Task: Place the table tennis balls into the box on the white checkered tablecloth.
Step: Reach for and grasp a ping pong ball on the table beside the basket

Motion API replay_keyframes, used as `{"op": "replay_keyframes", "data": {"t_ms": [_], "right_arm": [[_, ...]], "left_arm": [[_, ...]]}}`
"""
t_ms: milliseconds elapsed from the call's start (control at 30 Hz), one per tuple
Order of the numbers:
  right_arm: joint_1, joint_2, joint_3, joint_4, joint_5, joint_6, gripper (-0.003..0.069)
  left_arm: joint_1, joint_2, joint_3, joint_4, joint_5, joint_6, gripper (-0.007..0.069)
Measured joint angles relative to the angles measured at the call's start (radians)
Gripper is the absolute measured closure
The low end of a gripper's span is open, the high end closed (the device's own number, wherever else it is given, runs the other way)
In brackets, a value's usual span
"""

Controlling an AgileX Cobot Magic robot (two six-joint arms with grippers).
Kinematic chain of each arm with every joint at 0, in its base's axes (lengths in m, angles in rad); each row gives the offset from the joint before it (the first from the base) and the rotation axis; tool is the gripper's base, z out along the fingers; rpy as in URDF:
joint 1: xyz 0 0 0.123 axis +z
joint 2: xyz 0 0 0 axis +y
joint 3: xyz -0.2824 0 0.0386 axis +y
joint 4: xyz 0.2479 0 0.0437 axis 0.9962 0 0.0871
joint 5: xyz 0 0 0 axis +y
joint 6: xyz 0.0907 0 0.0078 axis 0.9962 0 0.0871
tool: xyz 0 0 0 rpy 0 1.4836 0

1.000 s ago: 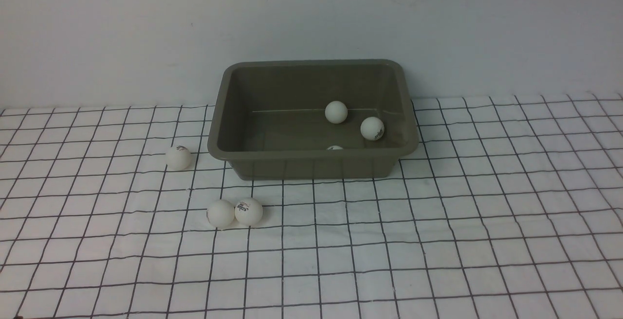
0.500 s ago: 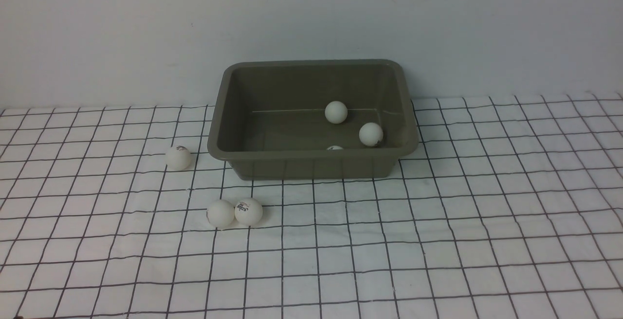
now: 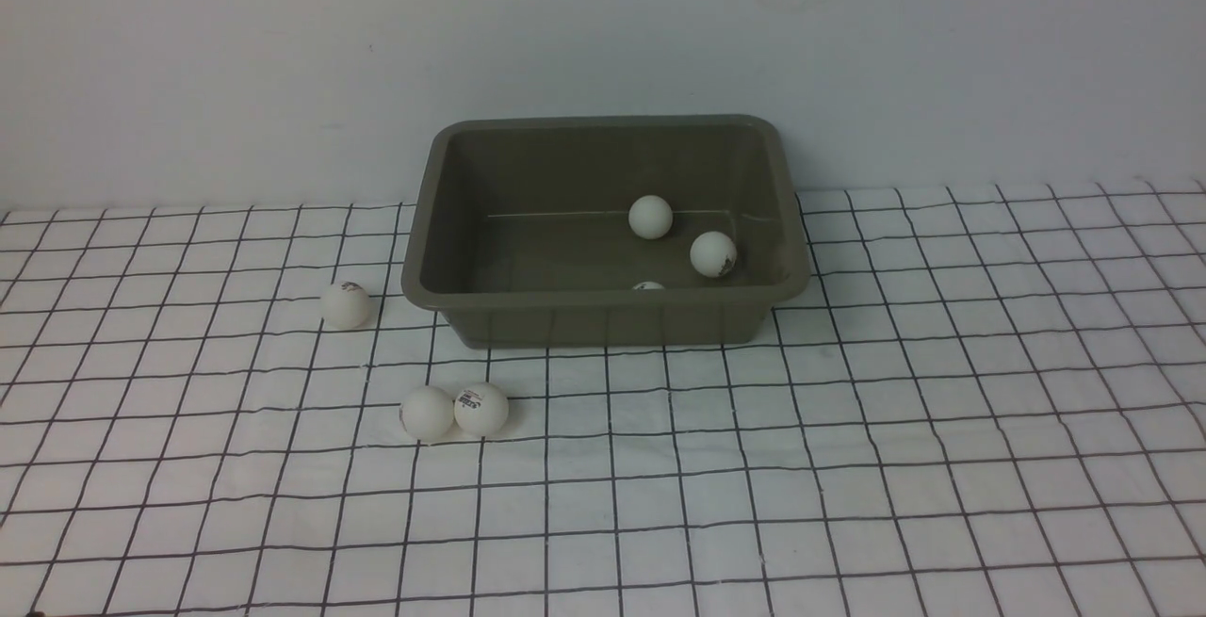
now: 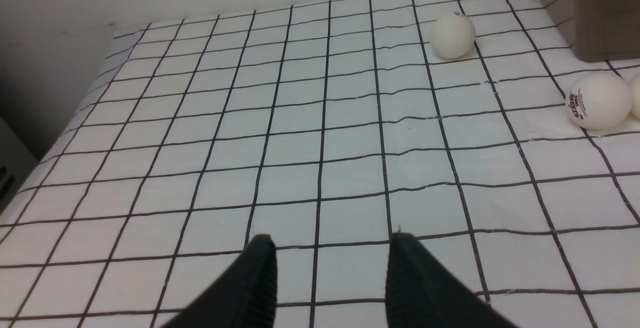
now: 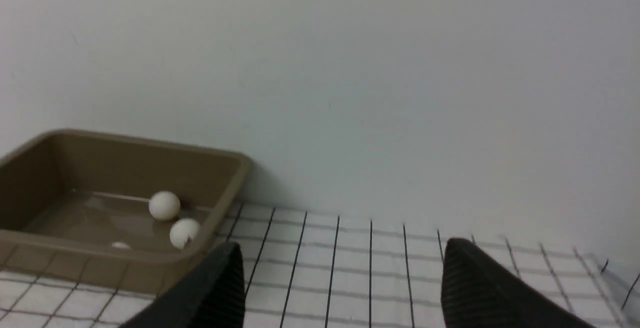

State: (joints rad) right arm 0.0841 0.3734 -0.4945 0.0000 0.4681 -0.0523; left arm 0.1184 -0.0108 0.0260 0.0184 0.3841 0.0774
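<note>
Three table tennis balls point(image 3: 651, 217) are sitting in the box point(image 3: 603, 298); three are lying on the white checkered tablecloth point(image 3: 848, 466), awaiting transfer. Left gripper point(image 4: 330, 268), right gripper point(image 5: 340, 278): both gaping, empty.

Rt ball point(image 3: 713, 254) in box point(image 3: 603, 316) rolled slightly left

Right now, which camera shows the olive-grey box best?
The front view: the whole box shows, rim, walls and floor. The right wrist view cuts off one end, and the left wrist view catches only a corner.
</note>
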Motion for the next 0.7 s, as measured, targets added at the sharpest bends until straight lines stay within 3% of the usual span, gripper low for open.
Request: {"op": "replay_keyframes", "data": {"t_ms": [333,700], "right_arm": [[-0.032,-0.149,0.342,0.033,-0.076,0.032,0.0177],[-0.048,-0.383,0.385,0.025,0.021,0.005,0.0177]], "left_arm": [[0.0,0.0,0.0,0.0,0.0,0.0,0.0346],[0.0,0.0,0.0,0.0,0.0,0.0,0.0346]]}}
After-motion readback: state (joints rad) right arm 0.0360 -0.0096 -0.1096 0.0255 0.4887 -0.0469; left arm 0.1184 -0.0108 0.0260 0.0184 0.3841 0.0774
